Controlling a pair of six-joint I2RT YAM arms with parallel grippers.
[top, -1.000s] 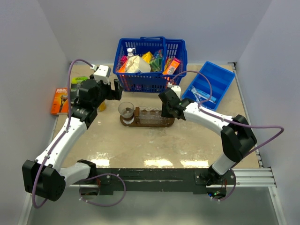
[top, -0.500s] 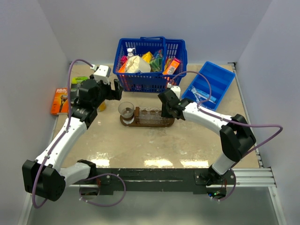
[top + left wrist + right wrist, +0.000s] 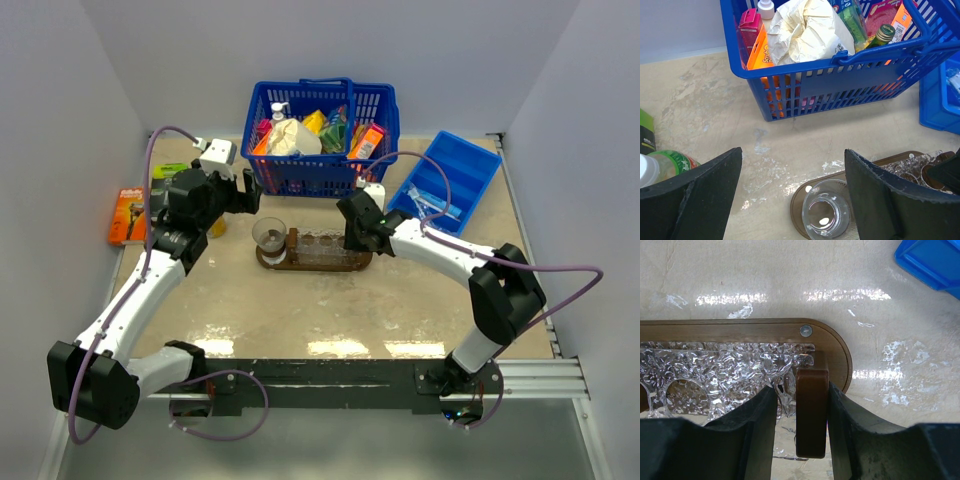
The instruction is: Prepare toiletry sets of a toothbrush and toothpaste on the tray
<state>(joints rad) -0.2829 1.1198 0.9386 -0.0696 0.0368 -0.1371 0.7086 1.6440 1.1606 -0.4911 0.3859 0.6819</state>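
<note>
Right wrist, right hand (image 3: 801, 405) clamped on tray (image 3: 740, 331) end, left hand (image 3: 792, 187) spread

Plain pale grey walls (image 3: 330, 40) stand around a beige table (image 3: 330, 305) with shiny spots of light on it.

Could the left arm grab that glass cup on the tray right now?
Not yet. The left pincer is open but points well above the glass cup at the end of the tray, though nothing sits between them.
</note>
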